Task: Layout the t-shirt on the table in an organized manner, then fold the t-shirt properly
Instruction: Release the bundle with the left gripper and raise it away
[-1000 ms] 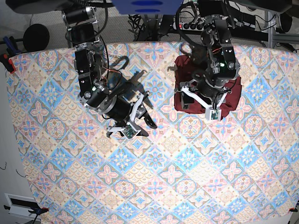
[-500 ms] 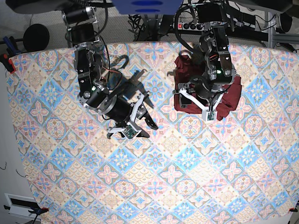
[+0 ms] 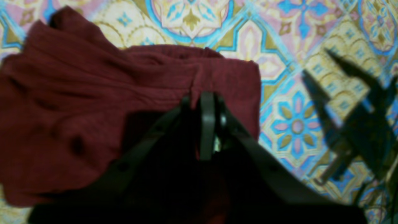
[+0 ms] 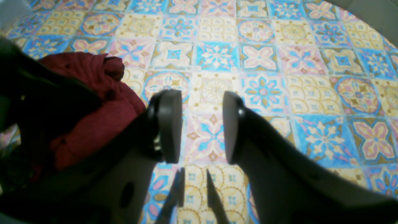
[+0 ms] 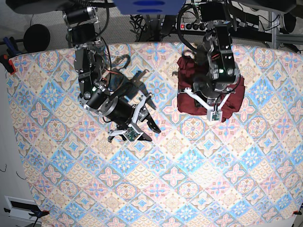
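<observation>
The dark maroon t-shirt [image 5: 188, 101] lies bunched in a heap near the far edge of the patterned table [image 5: 189, 179]. My left gripper [image 5: 207, 97] is raised over the middle of the heap. In the left wrist view its fingers [image 3: 207, 124] are closed together, with a ridge of the t-shirt [image 3: 93, 93] pinched at their tips. My right gripper [image 5: 149, 114] hovers open and empty over bare table, to the left of the shirt. In the right wrist view its jaws [image 4: 200, 124] stand apart over tiles, with the t-shirt [image 4: 102, 102] at the left.
The table's far edge [image 5: 142, 43] runs just behind both arms, with a power strip and cables [image 5: 199, 26] beyond it. A red clamp [image 5: 7, 64] grips the left corner. A black round object [image 5: 35, 38] sits off the table at top left.
The left arm has turned and shifted slightly over the shirt, and the heap's outline has changed a little. The right gripper has edged slightly right and stays open.
</observation>
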Robot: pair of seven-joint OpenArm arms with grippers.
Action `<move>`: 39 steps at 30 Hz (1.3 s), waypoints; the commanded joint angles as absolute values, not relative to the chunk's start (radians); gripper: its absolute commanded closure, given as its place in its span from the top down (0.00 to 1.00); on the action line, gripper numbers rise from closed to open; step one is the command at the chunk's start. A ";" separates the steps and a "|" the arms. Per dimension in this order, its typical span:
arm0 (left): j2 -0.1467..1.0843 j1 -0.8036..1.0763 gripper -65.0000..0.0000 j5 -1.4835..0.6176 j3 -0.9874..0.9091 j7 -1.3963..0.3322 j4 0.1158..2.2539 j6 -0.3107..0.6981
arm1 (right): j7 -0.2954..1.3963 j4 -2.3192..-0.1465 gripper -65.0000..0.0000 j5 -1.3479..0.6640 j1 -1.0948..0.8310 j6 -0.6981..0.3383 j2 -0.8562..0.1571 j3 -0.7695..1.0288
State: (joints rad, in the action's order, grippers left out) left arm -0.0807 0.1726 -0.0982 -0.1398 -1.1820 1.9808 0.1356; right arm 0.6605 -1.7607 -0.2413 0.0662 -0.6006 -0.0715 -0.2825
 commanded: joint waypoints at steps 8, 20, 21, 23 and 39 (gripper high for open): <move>-0.019 0.268 0.00 -0.165 -0.275 -1.158 2.100 0.137 | 0.633 -1.781 0.32 -0.259 0.087 -0.604 -0.071 -0.278; 0.159 0.378 0.00 -0.487 -0.710 -1.090 2.055 0.137 | 0.638 -1.779 0.32 -0.259 0.087 -0.605 -0.070 -0.291; 0.165 0.380 0.00 -0.495 -0.711 -1.090 2.046 0.137 | 0.651 -1.779 0.32 -0.259 0.087 -0.605 -0.070 -0.302; 0.171 0.380 0.00 -0.499 -0.711 -1.092 2.029 0.137 | 0.680 -1.781 0.32 -0.259 0.088 -0.605 -0.070 -0.329; 0.216 0.366 0.39 -0.630 -0.670 -1.124 1.816 0.137 | 0.762 -1.822 0.32 -0.259 0.093 -0.607 -0.070 -0.564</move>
